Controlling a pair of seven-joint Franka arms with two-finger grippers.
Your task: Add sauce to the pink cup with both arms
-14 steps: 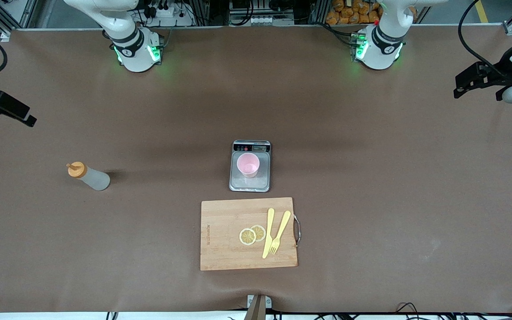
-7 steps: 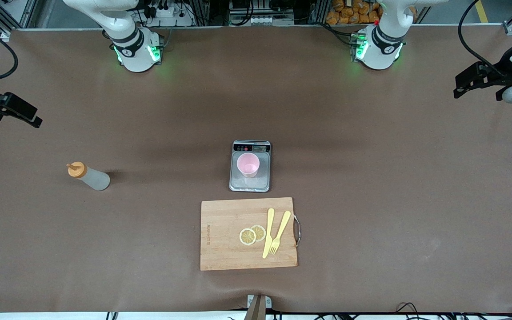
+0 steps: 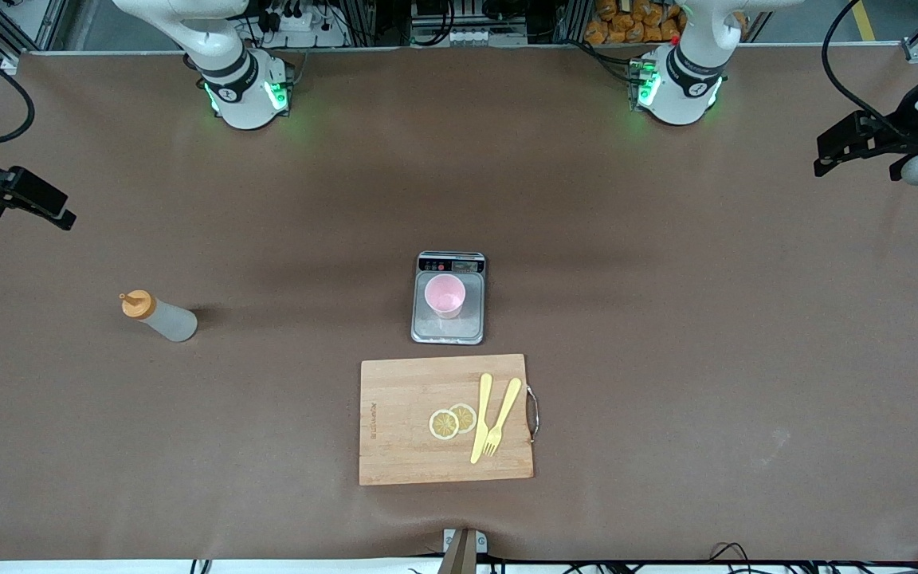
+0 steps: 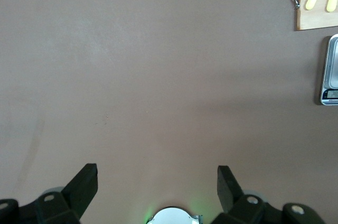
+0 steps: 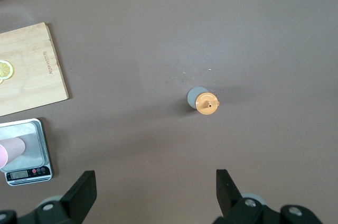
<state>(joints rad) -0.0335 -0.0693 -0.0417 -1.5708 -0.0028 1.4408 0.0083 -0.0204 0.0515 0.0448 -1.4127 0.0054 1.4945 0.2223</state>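
Both hands are cut off at the front view's edges. Right hand (image 3: 17, 199) hangs open and empty over the tabletop (image 3: 666, 319) at the right arm's end; the sauce (image 3: 158, 316) stands upright below it, well apart, and shows in its wrist view (image 5: 203, 100). Left hand (image 3: 857, 143) hangs open over bare tabletop at the left arm's end, waiting. Cup (image 3: 445, 296) stands on the scale (image 3: 449, 329), well apart from both hands, most of it showing in the right wrist view (image 5: 6, 150). Board (image 3: 445, 420) is just beside the scale.
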